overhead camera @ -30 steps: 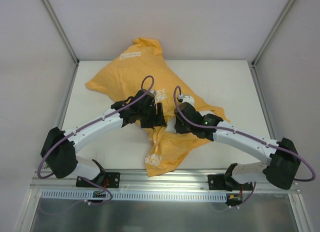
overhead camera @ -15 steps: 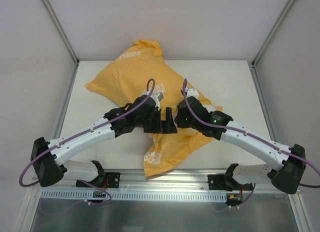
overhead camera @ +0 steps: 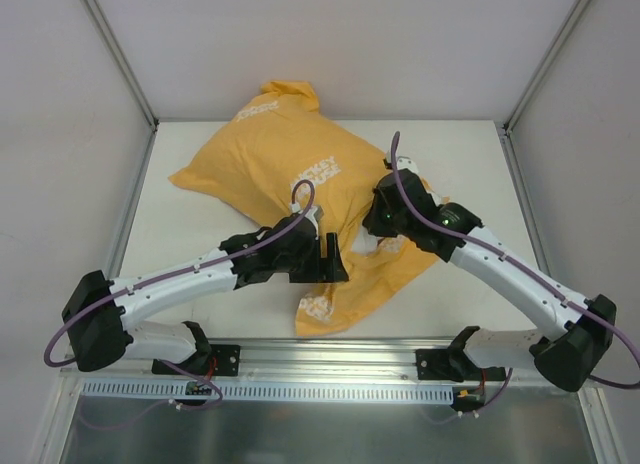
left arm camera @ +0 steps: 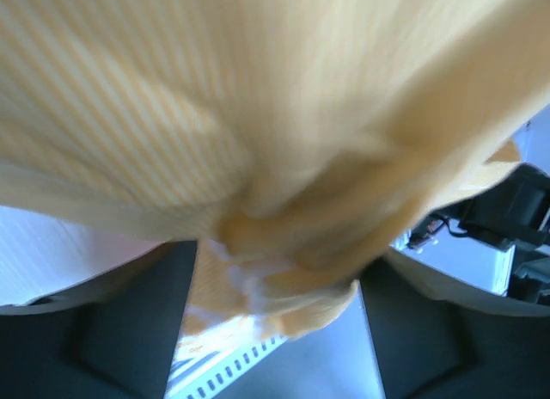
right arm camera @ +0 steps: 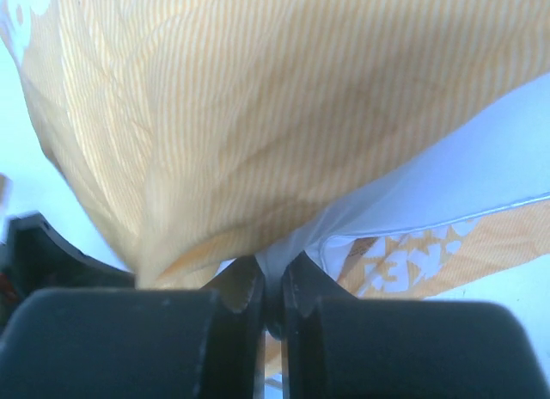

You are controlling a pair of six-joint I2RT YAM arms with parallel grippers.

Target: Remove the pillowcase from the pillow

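The orange pillowcase (overhead camera: 270,159) with small white logos lies plump in the middle of the table, its loose end trailing toward the near edge. My left gripper (overhead camera: 335,256) is at that loose end. In the left wrist view, a thick bunch of orange fabric (left arm camera: 258,89) fills the gap between its jaws (left arm camera: 279,270), folds drawn toward it. My right gripper (overhead camera: 372,224) is at the cover's right side. In the right wrist view it (right arm camera: 273,279) is shut on a fold of the white pillow (right arm camera: 447,167), which comes out from under the orange cover (right arm camera: 258,98).
The white table (overhead camera: 180,274) is enclosed by pale walls with metal posts at the far corners. A metal rail (overhead camera: 330,359) runs along the near edge between the arm bases. The two wrists are close together over the loose end.
My right gripper has moved away to the far right, drawing the white fabric with it. My left gripper has moved nearer over the orange end. The cover's far part now shows more.
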